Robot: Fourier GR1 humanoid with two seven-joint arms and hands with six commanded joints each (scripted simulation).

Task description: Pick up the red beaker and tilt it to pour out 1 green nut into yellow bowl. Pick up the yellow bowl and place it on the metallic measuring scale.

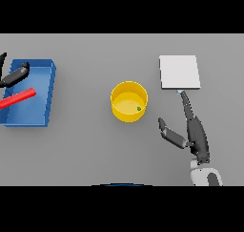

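A yellow bowl [128, 101] stands at the table's middle with one small green nut [138, 109] inside it, near its right wall. The metallic scale [179, 72], a pale square plate, lies to the bowl's upper right. My right hand [194, 131] is open, right of the bowl and just below the scale, fingers stretched toward the scale's front edge and thumb pointing left. The red beaker [18, 98] lies tilted across a blue tray [45, 83] at the far left. My left hand [14, 76] shows at the left edge above the beaker, fingers relaxed and apart from it.
The blue tray takes up the left side of the grey table. A strip of bare table separates the bowl from my right hand and from the scale.
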